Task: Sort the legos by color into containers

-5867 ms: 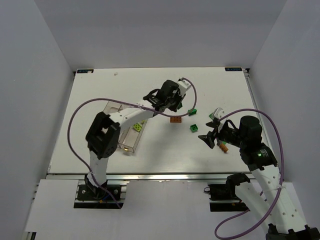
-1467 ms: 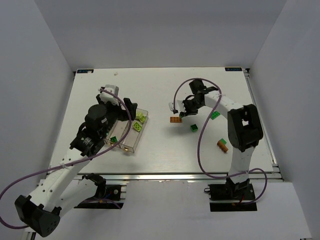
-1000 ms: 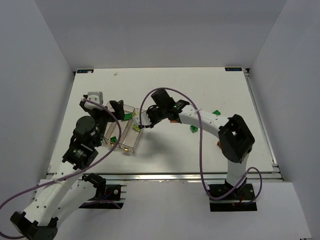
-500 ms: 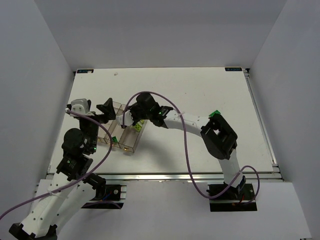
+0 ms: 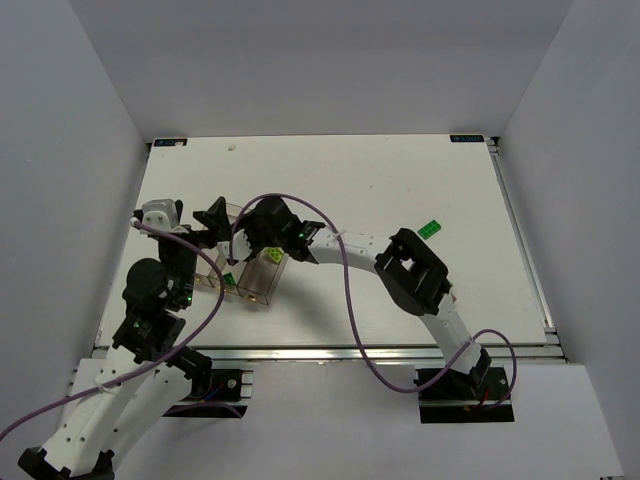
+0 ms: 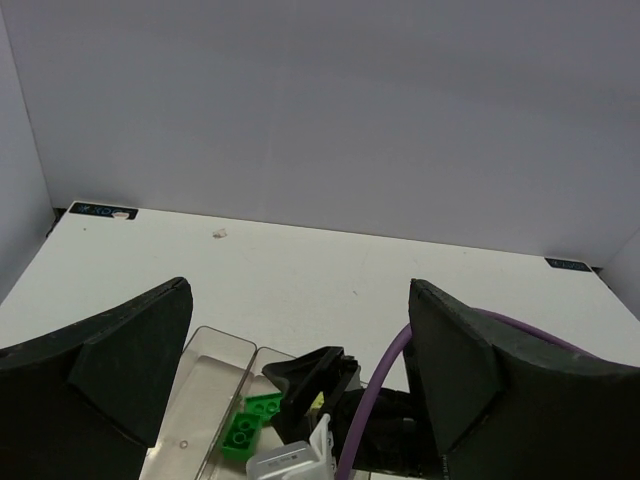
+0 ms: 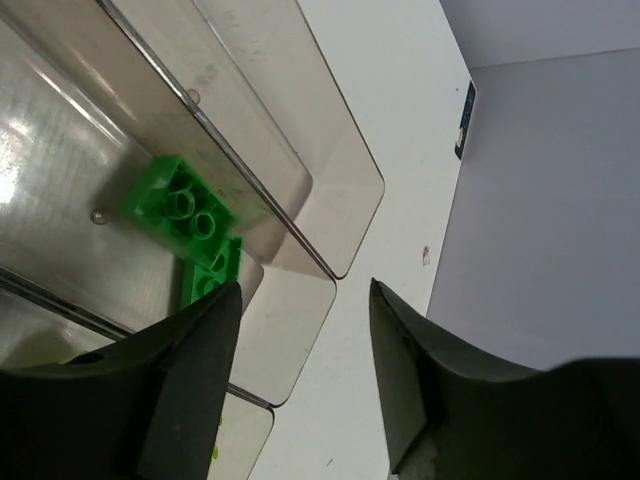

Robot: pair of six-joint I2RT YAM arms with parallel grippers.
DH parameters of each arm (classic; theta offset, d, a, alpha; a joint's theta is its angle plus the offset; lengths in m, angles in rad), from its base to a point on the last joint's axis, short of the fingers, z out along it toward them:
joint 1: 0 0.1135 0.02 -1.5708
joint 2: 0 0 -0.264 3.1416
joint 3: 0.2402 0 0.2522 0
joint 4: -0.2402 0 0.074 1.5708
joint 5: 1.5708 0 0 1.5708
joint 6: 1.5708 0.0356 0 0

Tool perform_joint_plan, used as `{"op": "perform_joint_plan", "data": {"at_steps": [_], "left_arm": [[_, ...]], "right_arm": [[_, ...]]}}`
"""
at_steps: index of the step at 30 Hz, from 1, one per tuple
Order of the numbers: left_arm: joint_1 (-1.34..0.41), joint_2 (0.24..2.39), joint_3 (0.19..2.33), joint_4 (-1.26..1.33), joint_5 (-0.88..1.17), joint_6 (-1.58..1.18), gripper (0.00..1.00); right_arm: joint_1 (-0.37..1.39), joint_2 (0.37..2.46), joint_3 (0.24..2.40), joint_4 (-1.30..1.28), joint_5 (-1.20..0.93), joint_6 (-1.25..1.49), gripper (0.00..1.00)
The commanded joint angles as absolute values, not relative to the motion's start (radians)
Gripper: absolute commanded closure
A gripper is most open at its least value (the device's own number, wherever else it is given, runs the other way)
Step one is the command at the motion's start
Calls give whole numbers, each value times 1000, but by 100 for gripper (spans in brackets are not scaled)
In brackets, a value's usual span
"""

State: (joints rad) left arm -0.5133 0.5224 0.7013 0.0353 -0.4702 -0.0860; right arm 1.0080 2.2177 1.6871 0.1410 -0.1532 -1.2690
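The clear containers (image 5: 255, 290) lie left of centre on the table. My right gripper (image 5: 243, 248) reaches across and hovers over them, open, with nothing between its fingers. In the right wrist view (image 7: 305, 300) two dark green legos (image 7: 185, 210) lie together in the middle bin of the containers (image 7: 290, 150). A lime lego (image 5: 272, 256) sits in the bin to the right. One green lego (image 5: 432, 228) lies loose on the table at the right. My left gripper (image 5: 212, 228) hangs open just left of the containers; its wrist view (image 6: 300, 290) shows the green legos (image 6: 250, 425) and the containers (image 6: 215, 360) below.
The right arm (image 5: 400, 265) stretches across the middle of the table, with its purple cable (image 5: 345, 300) looping in front. White walls close in the table on three sides. The left gripper is much higher than the right one.
The right gripper has moved far left to over the containers and come lower. The left arm has risen and moved well to the left.
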Motion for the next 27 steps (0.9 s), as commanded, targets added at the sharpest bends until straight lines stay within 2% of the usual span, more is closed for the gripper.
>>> {"op": "perform_joint_plan", "data": {"at_steps": [1, 9, 10, 11, 14, 16, 20, 23, 26, 27], "left_arm": [[-508, 515, 699, 44, -448, -78, 2], [-508, 538, 687, 57, -433, -101, 2], [-508, 540, 684, 61, -393, -101, 2], [-508, 543, 686, 61, -370, -101, 2], [-508, 557, 687, 64, -284, -107, 2], [-508, 572, 689, 71, -233, -115, 4], [-508, 607, 698, 87, -48, -130, 25], [-508, 644, 704, 100, 14, -159, 33], [-509, 685, 713, 91, 63, -184, 34], [-509, 696, 719, 84, 64, -193, 30]], "right_arm": [[1014, 2223, 1718, 196, -140, -1285, 39], [1014, 2145, 1691, 196, -72, -1267, 25], [1009, 2123, 1665, 196, -43, -1241, 12], [1005, 2100, 1649, 172, -31, -1217, 10], [979, 1996, 1576, 56, -3, -1120, 10], [939, 1909, 1546, -85, -57, -1050, 10], [833, 1754, 1435, -345, -164, -875, 11], [718, 1647, 1327, -428, -207, -731, 13], [579, 1553, 1270, -480, -227, -602, 18], [542, 1534, 1235, -485, -229, -560, 19]]}}
